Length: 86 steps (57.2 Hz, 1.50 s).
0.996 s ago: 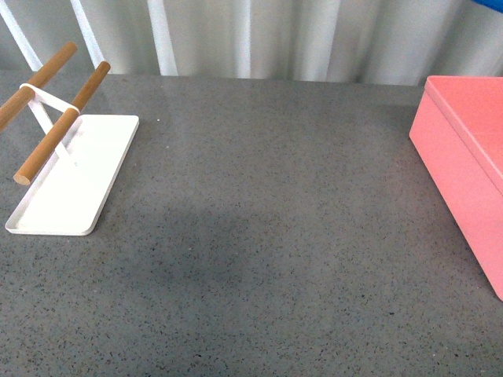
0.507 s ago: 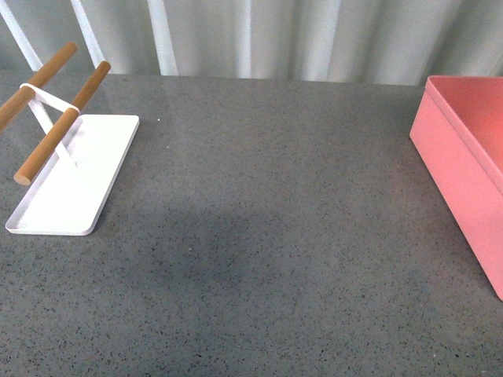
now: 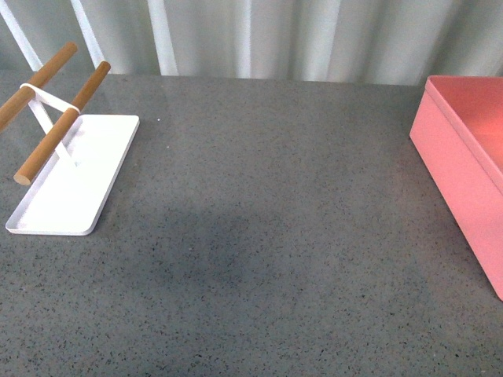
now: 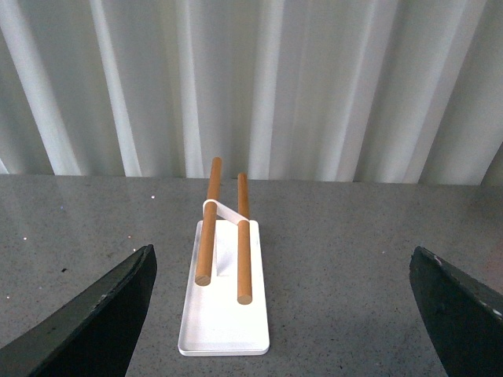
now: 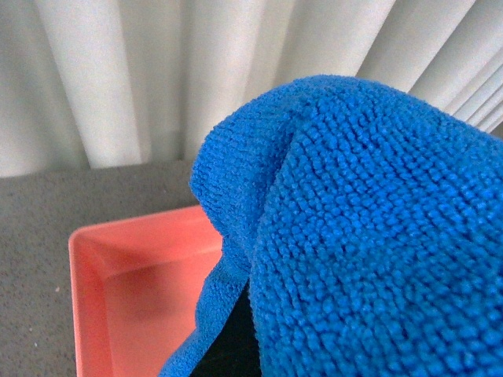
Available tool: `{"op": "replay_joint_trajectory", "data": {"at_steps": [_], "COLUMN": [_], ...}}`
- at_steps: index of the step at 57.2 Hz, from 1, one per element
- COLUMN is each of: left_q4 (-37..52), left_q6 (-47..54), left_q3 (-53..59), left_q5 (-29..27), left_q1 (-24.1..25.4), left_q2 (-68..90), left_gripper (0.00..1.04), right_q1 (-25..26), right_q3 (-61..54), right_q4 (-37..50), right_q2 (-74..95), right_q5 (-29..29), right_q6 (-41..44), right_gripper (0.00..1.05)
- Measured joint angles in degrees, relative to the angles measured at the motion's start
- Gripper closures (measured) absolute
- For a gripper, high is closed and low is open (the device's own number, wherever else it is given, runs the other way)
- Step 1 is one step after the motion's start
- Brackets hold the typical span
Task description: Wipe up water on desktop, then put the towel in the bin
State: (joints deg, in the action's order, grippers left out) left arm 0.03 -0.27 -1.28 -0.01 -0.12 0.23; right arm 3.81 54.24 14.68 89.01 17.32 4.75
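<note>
The dark grey speckled desktop (image 3: 267,236) fills the front view; neither arm shows there. The salmon-pink bin (image 3: 464,157) stands at its right edge. In the right wrist view the bright blue towel (image 5: 369,228) bunches close to the camera and hides my right gripper, which is shut on it. The towel hangs above the open bin (image 5: 134,290), whose inside shows beneath it. In the left wrist view my left gripper (image 4: 291,314) is open and empty above the desktop (image 4: 354,267), its dark fingers (image 4: 94,322) at either edge of the picture.
A flat white tray (image 3: 75,173) carrying two brown wooden bars (image 3: 63,122) on a white stand sits at the desktop's left; it also shows in the left wrist view (image 4: 224,314). A pleated white curtain (image 3: 275,35) runs along the desktop's far edge.
A sliver of blue at the front view's top right corner a second ago has gone out of view. Nothing else has moved on the desktop.
</note>
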Motion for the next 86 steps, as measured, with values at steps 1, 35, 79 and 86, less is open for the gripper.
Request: {"op": "replay_joint_trajectory", "data": {"at_steps": [1, 35, 79, 86], "left_q4": [0.0, 0.0, 0.0, 0.0], "left_q6": [0.0, 0.0, 0.0, 0.0], "left_q3": [0.0, 0.0, 0.0, 0.0], "left_q5": [0.0, 0.0, 0.0, 0.0], "left_q1": [0.0, 0.0, 0.0, 0.0], "left_q2": [0.0, 0.0, 0.0, 0.0], "left_gripper": [0.07, 0.07, 0.07, 0.07], "right_q1": [0.0, 0.0, 0.1, 0.2], "right_q3": [0.0, 2.4, 2.4, 2.3], "right_q4": [0.1, -17.4, -17.4, -17.1], "right_q2": [-0.1, 5.9, 5.9, 5.9], "right_q5": [-0.1, 6.7, 6.8, 6.4], "right_q6": [0.0, -3.7, -3.8, -3.8], "right_gripper": [0.99, 0.23, 0.07, 0.07]}}
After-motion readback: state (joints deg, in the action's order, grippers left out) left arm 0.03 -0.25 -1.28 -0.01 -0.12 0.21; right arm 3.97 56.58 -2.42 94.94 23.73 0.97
